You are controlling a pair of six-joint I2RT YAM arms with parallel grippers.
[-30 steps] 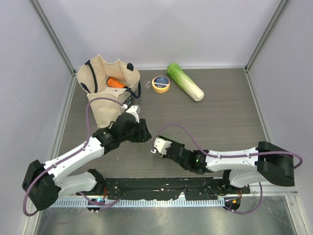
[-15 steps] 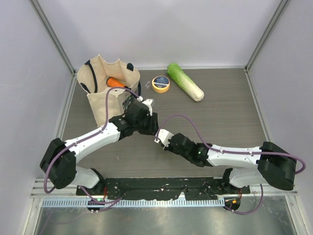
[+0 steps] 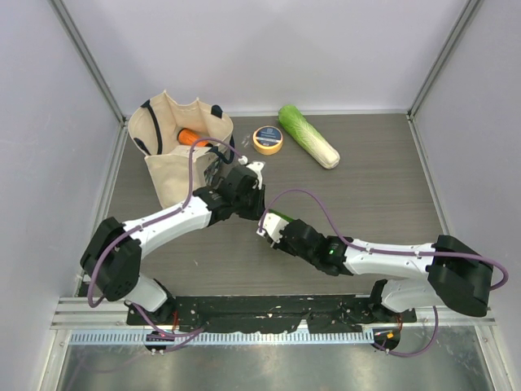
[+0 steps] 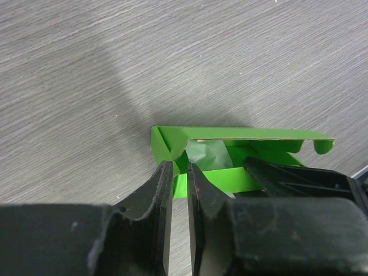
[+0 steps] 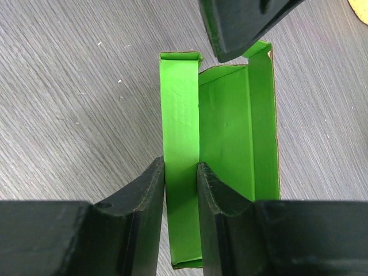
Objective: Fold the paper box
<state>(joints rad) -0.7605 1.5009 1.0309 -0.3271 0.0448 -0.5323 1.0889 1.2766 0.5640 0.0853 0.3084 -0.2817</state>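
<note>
The paper box [image 5: 230, 132] is held open above the middle of the table, between the two arms. The right gripper [image 5: 181, 167] reaches over one end of the box. Its fingers straddle the long narrow side panel, which fills the gap between them and touches both, so the gripper is closed on that panel at a middling width. The wider tray of the box lies just to the right of those fingers. The left gripper [image 4: 179, 168] meets the box at the opposite end. Its jaws are drawn almost together, with the green edge of the end wall showing in the narrow slit between them. I cannot tell whether they actually pinch the card.

A second ago the left gripper was a little higher and further left, already close to the right one. It has since shifted across and now hangs just beside the right gripper, over the box. The right gripper has moved slightly further up the table. A sliver of green now shows from above; before, one did too.
</note>
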